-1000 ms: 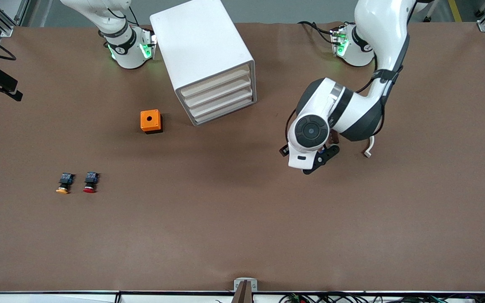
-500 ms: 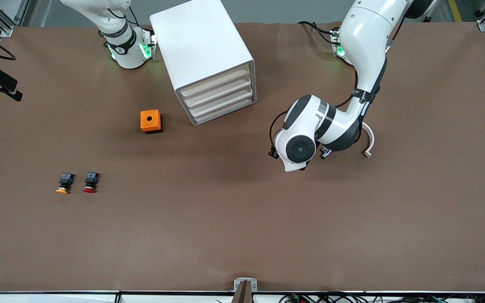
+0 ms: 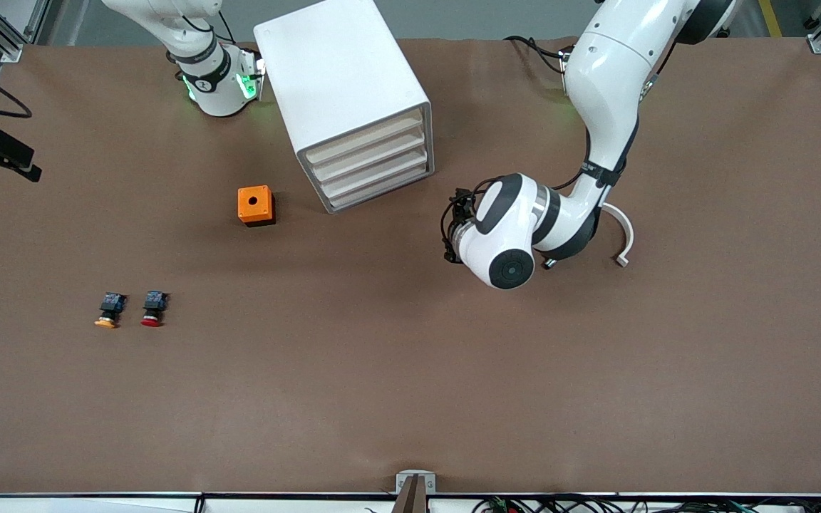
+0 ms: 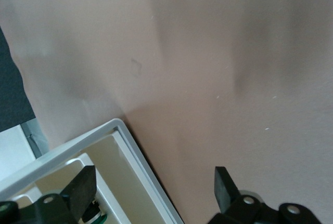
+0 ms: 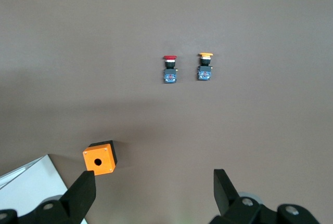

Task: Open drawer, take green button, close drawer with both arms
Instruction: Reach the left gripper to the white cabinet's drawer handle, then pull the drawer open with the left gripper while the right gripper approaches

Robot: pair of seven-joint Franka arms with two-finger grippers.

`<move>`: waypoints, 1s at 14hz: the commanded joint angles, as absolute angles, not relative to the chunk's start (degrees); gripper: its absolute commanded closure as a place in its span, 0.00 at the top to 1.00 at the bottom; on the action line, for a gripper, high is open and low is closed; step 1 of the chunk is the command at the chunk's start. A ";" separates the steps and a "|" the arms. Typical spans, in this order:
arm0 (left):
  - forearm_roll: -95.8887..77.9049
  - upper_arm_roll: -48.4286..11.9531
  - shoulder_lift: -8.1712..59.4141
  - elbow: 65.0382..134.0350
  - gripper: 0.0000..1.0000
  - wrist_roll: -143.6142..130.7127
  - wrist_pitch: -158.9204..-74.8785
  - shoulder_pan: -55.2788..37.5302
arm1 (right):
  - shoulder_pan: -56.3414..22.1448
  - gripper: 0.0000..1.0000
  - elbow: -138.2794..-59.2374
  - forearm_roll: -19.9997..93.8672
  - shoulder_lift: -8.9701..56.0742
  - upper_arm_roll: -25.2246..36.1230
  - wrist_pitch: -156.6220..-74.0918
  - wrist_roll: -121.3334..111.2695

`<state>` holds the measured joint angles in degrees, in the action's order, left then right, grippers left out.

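Front view, upper centre: white cabinet on a brown bench, four cream drawers all shut and flush. Green button not in plain sight; probably inside one of the drawers. A small dark-green speck beside one finger in the left wrist view, too small to identify.

Left gripper low over bare bench at mid-frame of the front view, just beside the cabinet's lower corner on the left arm's side, fingers apart and holding nothing. Right gripper waiting high over the bench, fingers apart and empty, looking down on an orange box, a red button and a yellow button.

Likely trouble: no handles visible on the drawer fronts, only thin lips, so easy for a finger to slip off or catch the wrong drawer. Cabinet standing loose and skewed on the bench, so likely to slide or turn under a pull unless braced. Bulky left wrist close to the cabinet corner; risk of a knock on approach.

Room to move: wide bare bench across the lower frame and toward the left arm's end. Orange box near the drawer fronts on the right arm's side; the red and yellow buttons well apart from everything else.
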<state>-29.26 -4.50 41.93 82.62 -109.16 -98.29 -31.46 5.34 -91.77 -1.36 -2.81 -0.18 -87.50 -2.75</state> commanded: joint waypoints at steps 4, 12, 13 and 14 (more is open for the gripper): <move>-40.16 -4.13 45.08 81.65 1.00 -117.14 -98.00 -32.25 | 7.29 1.00 -88.43 -2.20 2.19 -1.05 -87.98 -2.90; -50.54 -4.13 48.60 81.65 0.92 -130.95 -98.00 -34.88 | 8.88 1.00 -87.80 -2.20 6.94 -1.05 -88.86 -2.81; -51.15 -4.13 49.13 81.65 0.86 -132.00 -98.00 -35.59 | 8.88 1.00 -87.89 -2.28 7.81 -0.97 -88.94 -2.73; -52.54 -4.13 49.74 81.65 0.81 -133.23 -98.00 -35.77 | 8.79 1.00 -87.80 -2.29 8.08 -0.97 -89.03 -2.55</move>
